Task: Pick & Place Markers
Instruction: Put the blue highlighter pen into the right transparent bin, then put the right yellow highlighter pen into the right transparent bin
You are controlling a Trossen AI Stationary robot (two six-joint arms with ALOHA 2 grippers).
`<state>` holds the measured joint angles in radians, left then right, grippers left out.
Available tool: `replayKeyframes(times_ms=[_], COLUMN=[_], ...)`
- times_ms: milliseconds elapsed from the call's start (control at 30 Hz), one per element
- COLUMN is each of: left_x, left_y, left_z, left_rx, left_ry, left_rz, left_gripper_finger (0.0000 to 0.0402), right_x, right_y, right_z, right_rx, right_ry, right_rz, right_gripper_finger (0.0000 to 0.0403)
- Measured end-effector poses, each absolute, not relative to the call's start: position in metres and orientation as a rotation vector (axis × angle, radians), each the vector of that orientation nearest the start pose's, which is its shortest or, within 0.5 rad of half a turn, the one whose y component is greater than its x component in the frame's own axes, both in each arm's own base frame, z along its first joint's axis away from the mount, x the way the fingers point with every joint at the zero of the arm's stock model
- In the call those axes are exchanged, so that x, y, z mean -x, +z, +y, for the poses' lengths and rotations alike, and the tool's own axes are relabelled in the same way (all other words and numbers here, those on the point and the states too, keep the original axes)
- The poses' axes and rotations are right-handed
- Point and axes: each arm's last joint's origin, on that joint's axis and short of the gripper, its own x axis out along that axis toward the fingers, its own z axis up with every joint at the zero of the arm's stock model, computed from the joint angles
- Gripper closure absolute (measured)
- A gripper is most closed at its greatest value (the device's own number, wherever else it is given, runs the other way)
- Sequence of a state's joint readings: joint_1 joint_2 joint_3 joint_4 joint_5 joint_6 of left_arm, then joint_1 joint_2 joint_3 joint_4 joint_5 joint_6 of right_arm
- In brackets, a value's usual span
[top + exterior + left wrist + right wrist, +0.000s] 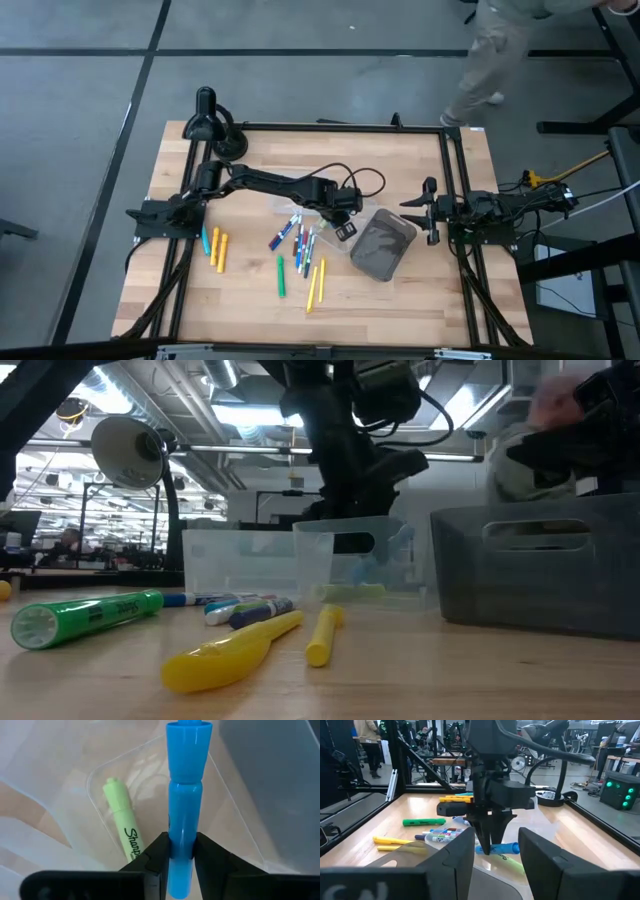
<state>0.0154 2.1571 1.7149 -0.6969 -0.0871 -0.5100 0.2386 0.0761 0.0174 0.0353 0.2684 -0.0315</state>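
My left gripper point(181, 845) is shut on a blue marker point(185, 795) and reaches down into a clear plastic tray point(92, 780) at the table's middle point(345, 228). A light green marker point(122, 820) lies flat on the tray's floor beside it. More markers lie flat on the wood: a mixed cluster point(295, 235), a green one point(281, 275), yellow ones point(315, 285), and orange and blue ones point(212, 245). My right gripper point(495, 865) waits open at the table's right side point(430, 210), with nothing between its fingers. My left gripper pinches the blue marker's barrel point(181, 835) between its two fingers, nearer the plain end than the wider end. The fingers point(487, 832) come from above, slanting down. The marker point(497, 849) lies about level, low inside the tray; whether it touches the floor I cannot tell.
A dark grey bin point(383, 245) stands just right of the trays, and shows at the right in the low view point(540, 565). A second clear tray point(250, 560) sits beside the first. A lamp point(205, 120) stands at the far left corner. A person walks beyond the far edge point(490, 50).
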Motion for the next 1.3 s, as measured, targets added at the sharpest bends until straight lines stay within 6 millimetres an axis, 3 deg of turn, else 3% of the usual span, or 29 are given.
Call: replayKeyframes(times_ms=[467, 833, 1100, 1300], left_x=[-0.457, -0.456, -0.443, -0.431], left_y=[0.187, 0.189, 0.216, 0.236], left_z=[0.009, 0.009, 0.007, -0.008], left_rx=[0.36, 0.363, 0.375, 0.362], left_ry=[0.352, 0.33, 0.31, 0.284], left_rz=[1.049, 1.065, 1.071, 1.072], left_gripper_finger=[0.0279, 0.0283, 0.0298, 0.0305], right_x=[-0.099, -0.099, -0.099, -0.099], right_y=[0.167, 0.167, 0.167, 0.167], right_z=[0.016, 0.016, 0.016, 0.016], right_rx=[0.038, 0.038, 0.038, 0.038], right_ry=[-0.03, -0.03, -0.029, -0.029], right_rz=[0.024, 0.024, 0.026, 0.025], right_gripper_finger=[0.0251, 0.0251, 0.0251, 0.0251])
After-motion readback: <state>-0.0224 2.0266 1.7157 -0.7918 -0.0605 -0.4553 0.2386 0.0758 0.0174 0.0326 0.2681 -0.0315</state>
